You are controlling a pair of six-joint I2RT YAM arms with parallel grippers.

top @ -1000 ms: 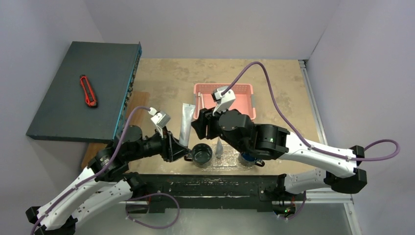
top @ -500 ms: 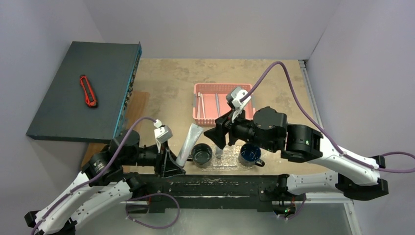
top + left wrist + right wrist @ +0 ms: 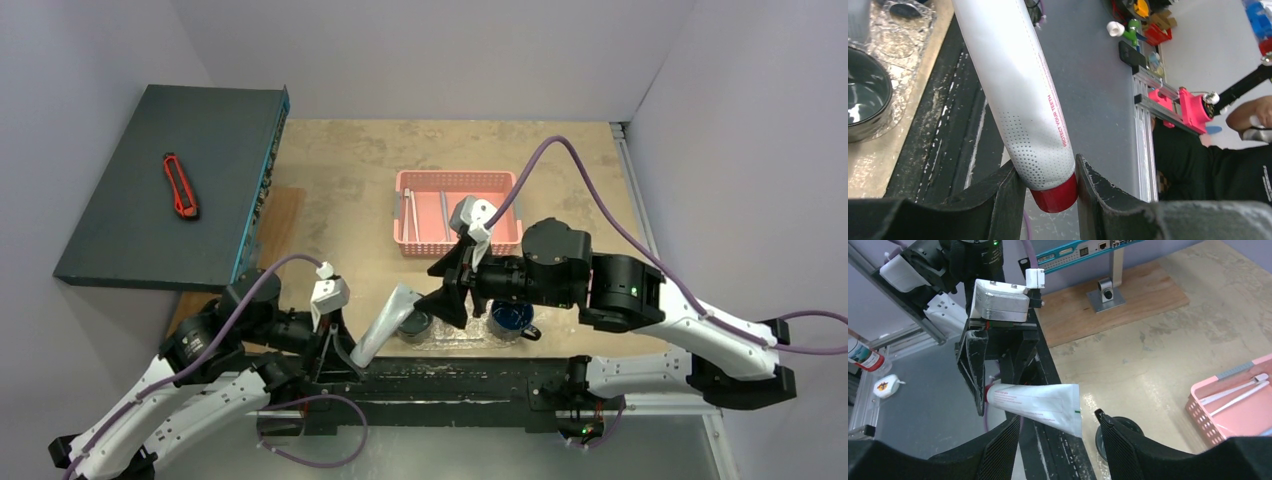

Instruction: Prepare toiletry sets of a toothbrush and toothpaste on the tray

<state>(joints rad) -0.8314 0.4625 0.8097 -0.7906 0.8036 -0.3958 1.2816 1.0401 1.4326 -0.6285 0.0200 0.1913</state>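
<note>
Left hand (image 3: 1048, 186) pinches silvery-grey red-capped toothpaste tube (image 3: 1018, 90) at cap end. Right hand (image 3: 1057, 422) spread, facing crimped end. Likely handover: close right on flat crimp before left lets go.

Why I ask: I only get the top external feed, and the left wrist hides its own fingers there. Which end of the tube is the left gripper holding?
Observer: The left wrist view shows the left gripper clamped on the tube at its red cap end.
Operator: Is the right gripper on it too?
Observer: No. In the right wrist view the right gripper is open. The tube's flat crimped end points toward it, ungripped.
Operator: Anything in the nearest mug?
Observer: In the left wrist view, the part of the dark mug that shows, beside the tray, looks empty.
</note>
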